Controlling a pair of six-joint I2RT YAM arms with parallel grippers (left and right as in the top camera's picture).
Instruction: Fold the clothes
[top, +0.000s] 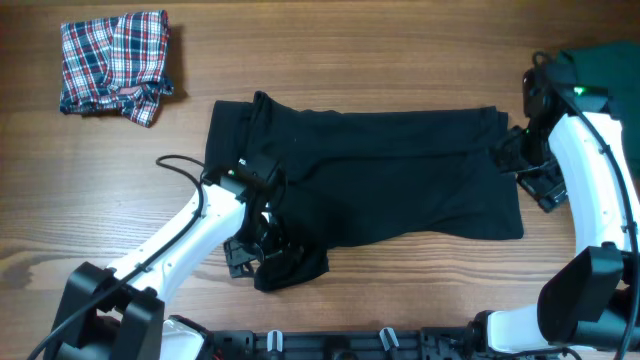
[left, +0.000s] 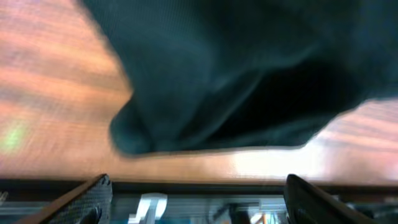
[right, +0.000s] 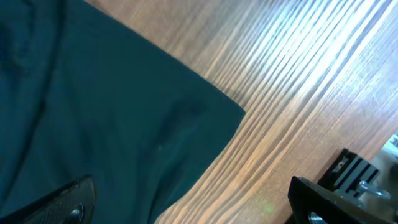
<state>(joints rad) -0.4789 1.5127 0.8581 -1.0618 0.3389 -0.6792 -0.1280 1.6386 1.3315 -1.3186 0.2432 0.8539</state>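
A large black shirt (top: 380, 170) lies spread across the middle of the wooden table, folded into a wide band, with a sleeve end (top: 290, 268) sticking out at its front left. My left gripper (top: 258, 255) is open just above that sleeve end; the left wrist view shows the dark cloth (left: 249, 74) ahead of the wide-apart fingers (left: 196, 202), nothing between them. My right gripper (top: 530, 170) is open at the shirt's right edge; its view shows the cloth corner (right: 124, 124) under the fingers (right: 193, 205).
A folded red-blue-white plaid garment (top: 115, 62) lies at the back left. A dark green garment (top: 600, 65) lies at the back right corner, behind the right arm. The table's front edge (left: 205, 182) is close below the left gripper.
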